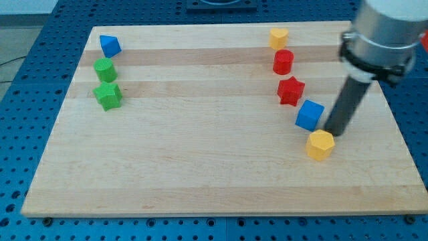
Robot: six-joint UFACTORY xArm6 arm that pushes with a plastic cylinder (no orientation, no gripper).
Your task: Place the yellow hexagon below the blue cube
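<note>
The yellow hexagon (320, 144) lies on the wooden board at the view's lower right. The blue cube (309, 114) sits just above and slightly left of it, nearly touching. My tip (331, 134) is at the hexagon's upper right edge, right of the blue cube, and seems to touch the hexagon. The dark rod slants up to the arm's grey body at the view's top right.
A red star (291, 91), a red cylinder (283, 61) and a yellow heart-like block (278, 37) line up above the blue cube. At the view's upper left are a blue block (110, 45), a green cylinder (105, 69) and a green star (108, 96). The board's right edge (401, 134) is near.
</note>
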